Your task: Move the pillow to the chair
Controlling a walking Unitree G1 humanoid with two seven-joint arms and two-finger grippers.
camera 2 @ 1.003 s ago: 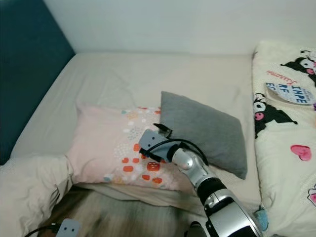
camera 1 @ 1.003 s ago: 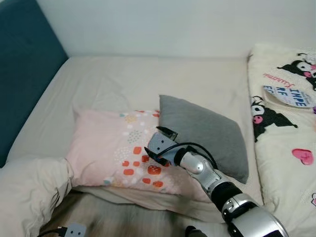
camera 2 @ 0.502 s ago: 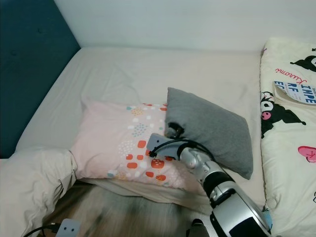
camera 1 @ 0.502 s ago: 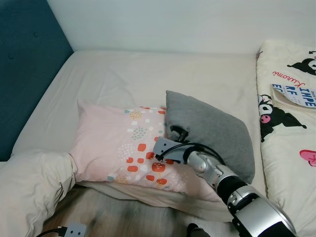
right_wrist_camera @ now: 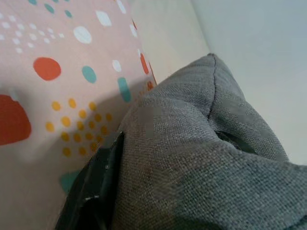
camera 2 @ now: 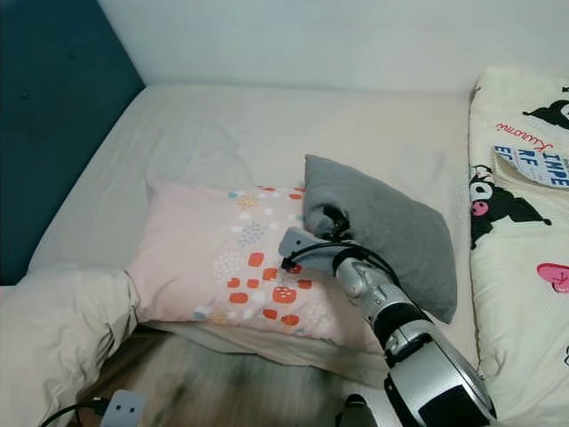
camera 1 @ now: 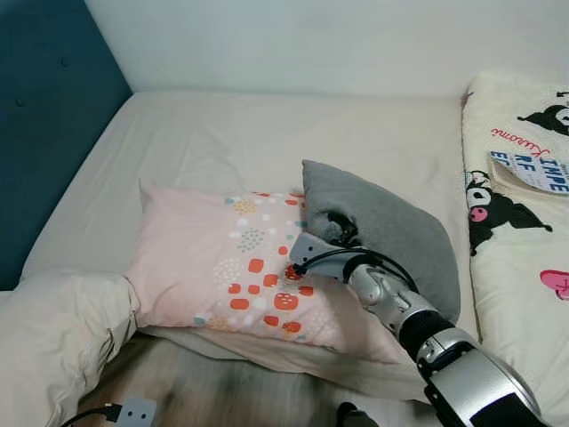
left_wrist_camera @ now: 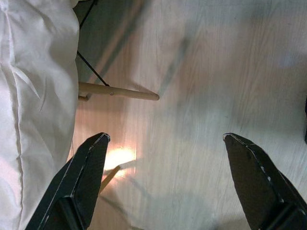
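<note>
A grey pillow (camera 1: 391,227) lies on the beige bed, its left corner overlapping a pink pillow (camera 1: 222,258) with coloured spots. My right gripper (camera 1: 332,228) reaches out from the lower right and is shut on the grey pillow's near left edge, where the fabric bunches up. In the right wrist view the grey pillow (right_wrist_camera: 201,163) is wedged between the fingers (right_wrist_camera: 93,189), with the pink pillow (right_wrist_camera: 57,86) beneath. My left gripper (left_wrist_camera: 164,137) hangs open over the wooden floor.
A teal headboard (camera 1: 44,124) stands on the left and a white duvet (camera 1: 53,338) is bunched at the lower left. A cream cartoon blanket (camera 1: 524,196) covers the right side. My left gripper is above the floor near a wooden leg (left_wrist_camera: 120,91).
The camera has shifted slightly. My right gripper has moved to the right off the pink pillow onto the grey pillow's edge, and the fabric there is now pinched.
</note>
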